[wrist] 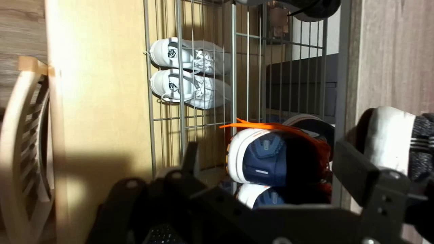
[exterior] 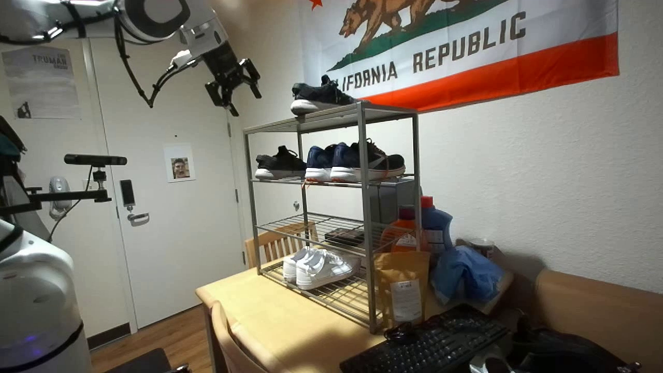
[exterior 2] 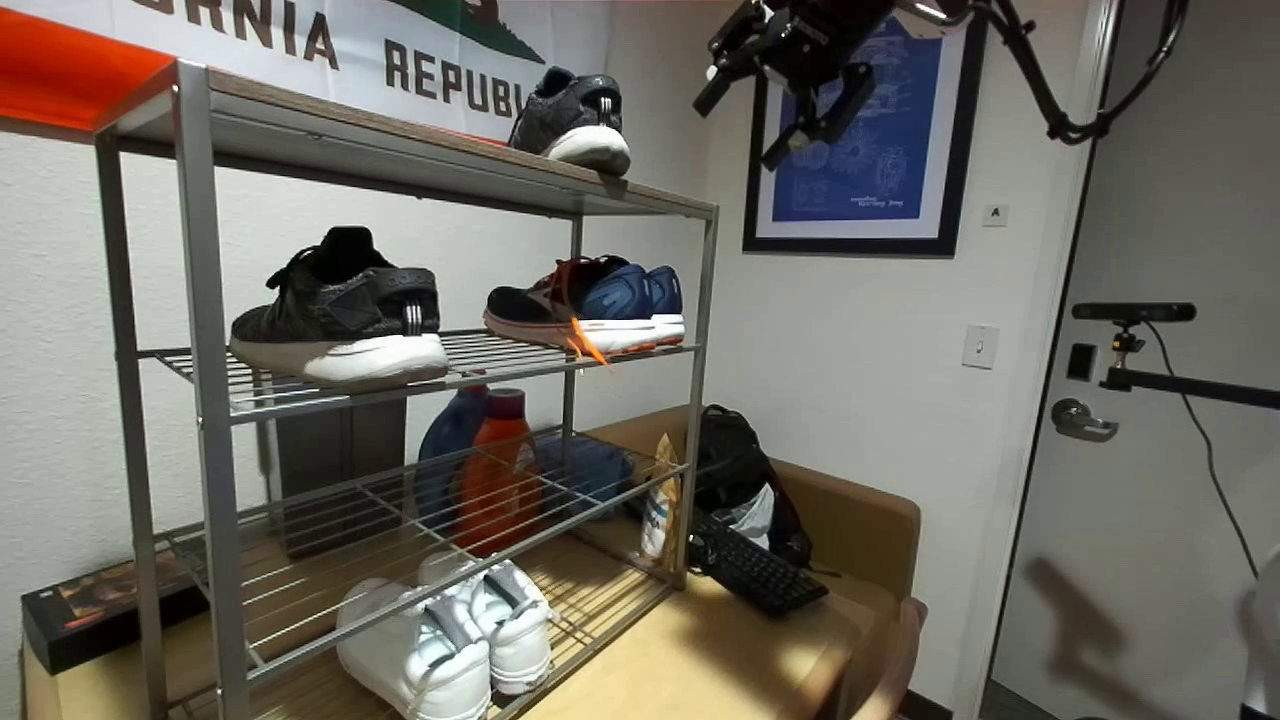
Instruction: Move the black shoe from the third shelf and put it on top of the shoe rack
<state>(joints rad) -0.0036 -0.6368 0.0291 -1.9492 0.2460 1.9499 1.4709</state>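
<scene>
The black shoe (exterior: 280, 165) sits on the third shelf (exterior 2: 470, 350) of the grey shoe rack (exterior: 368, 223). It shows whole in an exterior view (exterior 2: 340, 315), with a pale sole. In the wrist view only part of it (wrist: 288, 6) shows at the top edge. A similar black shoe (exterior: 318, 97) stands on top of the rack, also seen in an exterior view (exterior 2: 575, 115) and the wrist view (wrist: 390, 139). My gripper (exterior: 247, 102) is open and empty in the air in front of the rack, around top height. In the wrist view its fingers (wrist: 267, 150) frame the bluish shoes without touching them.
Bluish dark shoes (exterior 2: 610, 300) with an orange lace share the third shelf. White shoes (wrist: 190, 84) stand on the lowest tier. Rack posts (exterior 2: 212, 400) rise at the corners. Detergent bottles (exterior 2: 500, 470), a pouch (exterior: 404, 290) and a keyboard (exterior: 430, 342) are around the rack; a chair (wrist: 23, 135) stands nearby.
</scene>
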